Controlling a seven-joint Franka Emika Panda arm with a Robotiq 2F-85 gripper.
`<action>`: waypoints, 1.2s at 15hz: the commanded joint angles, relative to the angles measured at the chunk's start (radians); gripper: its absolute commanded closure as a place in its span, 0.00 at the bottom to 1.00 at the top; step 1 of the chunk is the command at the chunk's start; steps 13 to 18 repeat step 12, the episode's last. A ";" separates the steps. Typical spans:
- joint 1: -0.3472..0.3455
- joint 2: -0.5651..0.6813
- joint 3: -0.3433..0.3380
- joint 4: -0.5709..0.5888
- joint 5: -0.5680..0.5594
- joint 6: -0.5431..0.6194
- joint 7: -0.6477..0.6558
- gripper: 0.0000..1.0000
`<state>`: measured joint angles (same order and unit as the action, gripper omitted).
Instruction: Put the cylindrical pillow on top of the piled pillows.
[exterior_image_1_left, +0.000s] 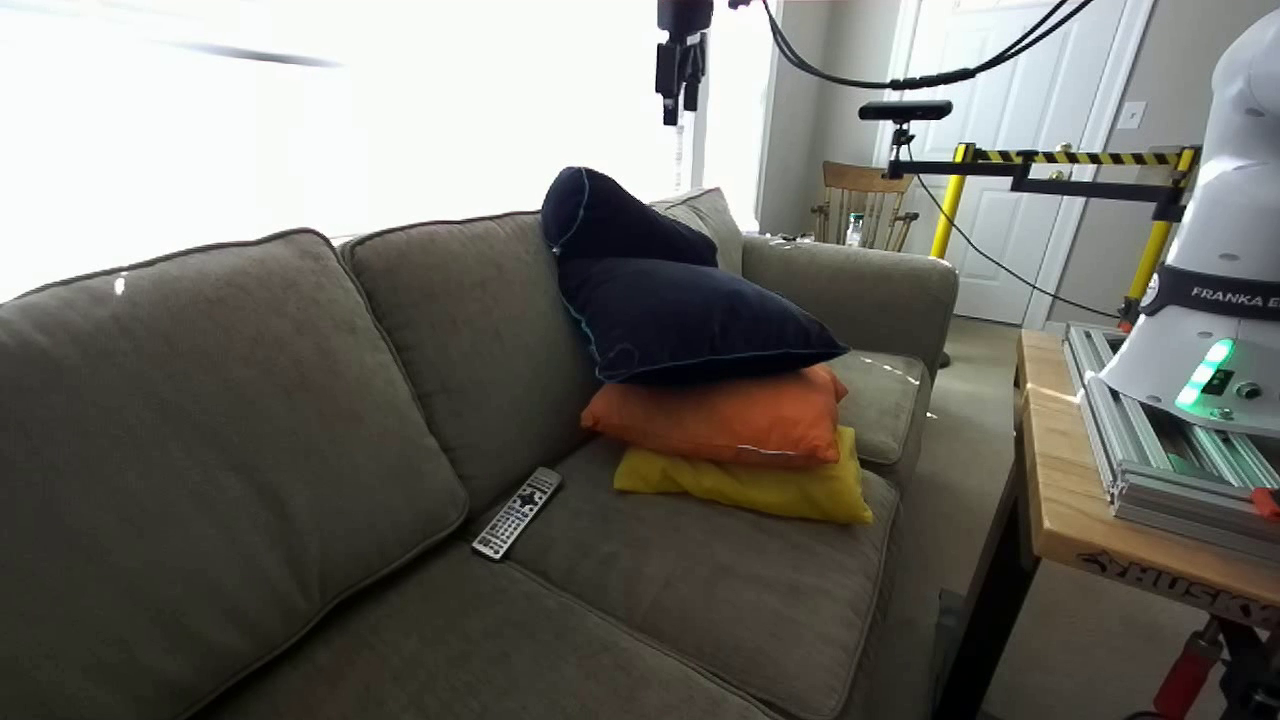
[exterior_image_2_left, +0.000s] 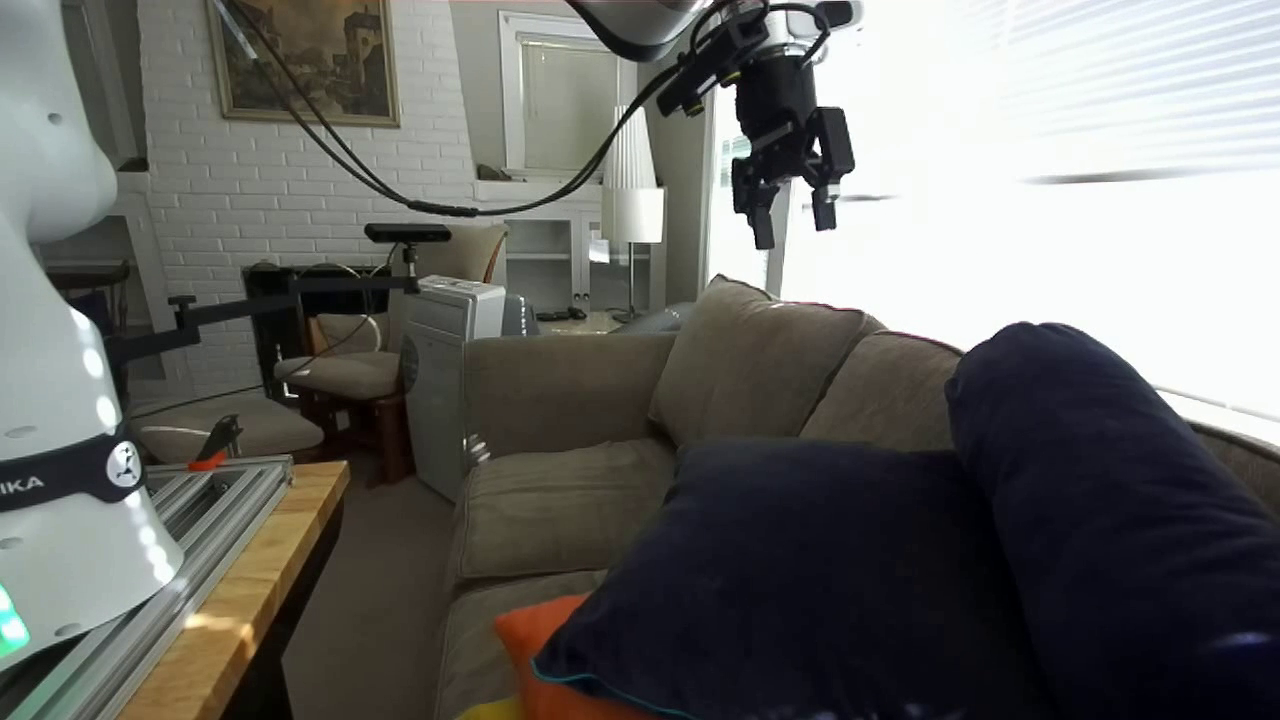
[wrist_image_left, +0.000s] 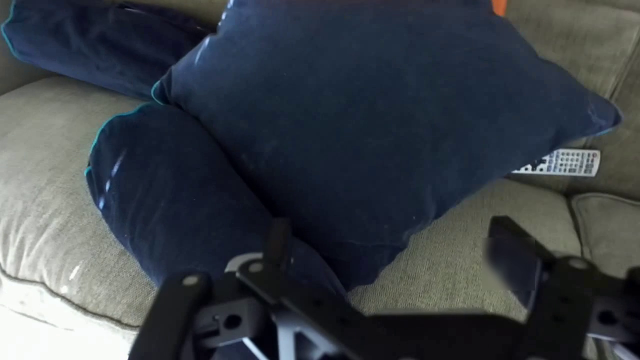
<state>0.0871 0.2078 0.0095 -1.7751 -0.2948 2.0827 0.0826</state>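
Observation:
The cylindrical pillow, a dark navy bolster, leans along the sofa back behind the pile in both exterior views (exterior_image_1_left: 625, 220) (exterior_image_2_left: 1100, 500). In the wrist view it lies at lower left (wrist_image_left: 175, 195), partly hidden by a finger. The piled pillows are a navy square cushion (exterior_image_1_left: 690, 315) on an orange one (exterior_image_1_left: 715, 415) on a yellow one (exterior_image_1_left: 745, 485). The navy square cushion also fills the middle of the wrist view (wrist_image_left: 360, 115), tilted against the sofa back. My gripper (exterior_image_2_left: 795, 232) is open and empty, high above the sofa back; its spread fingers show in the wrist view (wrist_image_left: 392, 235).
Another navy piece with turquoise piping (wrist_image_left: 100, 50) lies at the wrist view's upper left. A remote control (exterior_image_1_left: 517, 513) lies on the grey sofa seat. Grey back cushions (exterior_image_1_left: 480, 330) and an armrest (exterior_image_1_left: 850, 290) bound the pile. The robot's wooden bench (exterior_image_1_left: 1060, 470) stands in front.

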 joint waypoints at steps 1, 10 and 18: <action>-0.012 -0.058 0.002 -0.080 0.061 0.098 0.105 0.00; -0.005 -0.032 -0.008 -0.053 0.027 0.086 0.224 0.00; -0.005 -0.032 -0.009 -0.053 0.027 0.086 0.228 0.00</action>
